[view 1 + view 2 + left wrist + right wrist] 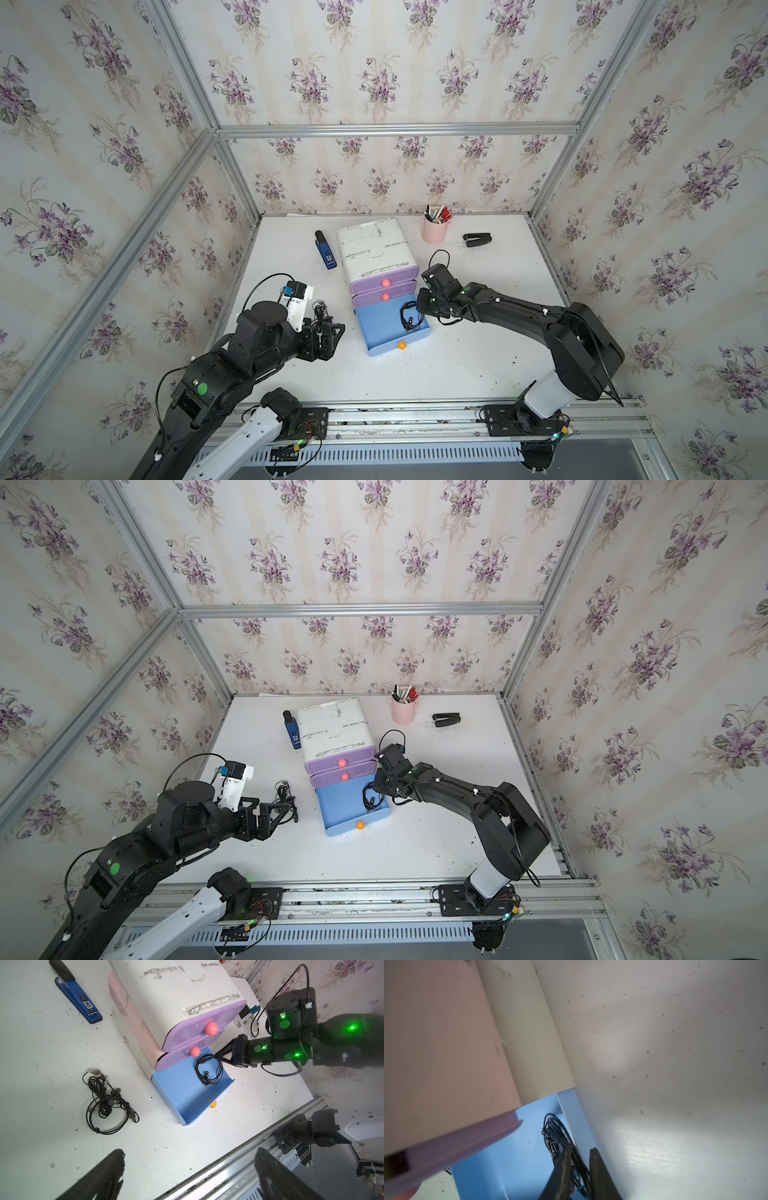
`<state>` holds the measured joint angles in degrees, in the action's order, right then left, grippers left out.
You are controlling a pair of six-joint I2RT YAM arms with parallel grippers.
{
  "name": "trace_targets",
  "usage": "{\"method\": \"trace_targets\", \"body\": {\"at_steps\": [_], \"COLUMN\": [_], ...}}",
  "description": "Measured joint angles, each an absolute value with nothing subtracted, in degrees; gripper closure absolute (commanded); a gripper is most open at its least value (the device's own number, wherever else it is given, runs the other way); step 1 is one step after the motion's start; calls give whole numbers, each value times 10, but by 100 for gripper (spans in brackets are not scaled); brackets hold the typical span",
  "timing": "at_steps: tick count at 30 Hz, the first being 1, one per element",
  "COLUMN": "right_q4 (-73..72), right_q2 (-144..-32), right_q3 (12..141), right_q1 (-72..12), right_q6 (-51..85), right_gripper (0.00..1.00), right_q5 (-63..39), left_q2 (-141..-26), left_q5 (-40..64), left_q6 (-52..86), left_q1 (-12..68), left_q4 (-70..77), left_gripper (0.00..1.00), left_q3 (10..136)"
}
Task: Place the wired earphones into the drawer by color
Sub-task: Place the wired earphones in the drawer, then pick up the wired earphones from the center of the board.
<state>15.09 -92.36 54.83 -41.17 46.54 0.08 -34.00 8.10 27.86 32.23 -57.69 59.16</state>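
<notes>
1. A white table (pixel 478 365), speckled with dark grit, fills the floor of a cell papered in violet flowers.
2. A white drawer cabinet (pixel 376 245) stands near the middle of the table. Its two purple drawers (pixel 384 276) are shut, each with a pink knob.
3. The blue drawer (pixel 376 324) at the bottom is pulled out toward the camera in both top views, showing its floor.
4. The left gripper (pixel 328 336) hovers above the table to the left of the blue drawer. In the left wrist view its jaws are spread wide with nothing between them.
5. The right gripper (pixel 218 1059) reaches in over the drawer's right wall. Its jaws are drawn close and pinch the cable of the coiled black earphones (pixel 207 1070), as the right wrist view shows.
6. That coil lies on the blue drawer's floor near the right wall, just below the shut purple fronts, with its earbuds trailing toward the drawer's front.
7. A tangle of black earphones (pixel 106 1101) lies on the table left of the drawer, just beyond the left gripper's fingertips and apart from the cabinet.
8. A blue stapler (pixel 325 251) lies just beside the cabinet's left side.
9. A pink pen cup (pixel 435 230) stands at the back, right of the cabinet.
10. A black stapler (pixel 477 239) lies to the right of the cup.
11. An orange knob (pixel 401 345) marks the blue drawer's front.
</notes>
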Motion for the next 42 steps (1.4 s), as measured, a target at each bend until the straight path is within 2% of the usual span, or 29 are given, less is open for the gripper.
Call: {"method": "trace_targets", "body": {"at_steps": [17,24,30,36,40,42], "right_q4": [128,138,156,172,180,180], "right_q2": [-920,-882,-851,-810,-783,-771], "right_q3": [542,534,542,532,512,501], "right_q1": [-428,-426,-420,-417,-417,-417], "right_q6": [463,461,450,446,446,448], "right_gripper": [78,74,72,72,72,72], "right_q5": [-60,-52,-39,-39,-41,-41], "left_q2": [-337,-334,-364,-481,-526,-551], "left_q5": [79,75,17,-16,32,62], "left_q6": [279,279,299,338,353,354], "left_q1": [322,322,319,255,181,168], "left_q4": [-576,-577,-591,-621,-601,-584], "left_gripper": [0,0,0,2,5,12], "left_q3": [579,573,549,529,492,472]}}
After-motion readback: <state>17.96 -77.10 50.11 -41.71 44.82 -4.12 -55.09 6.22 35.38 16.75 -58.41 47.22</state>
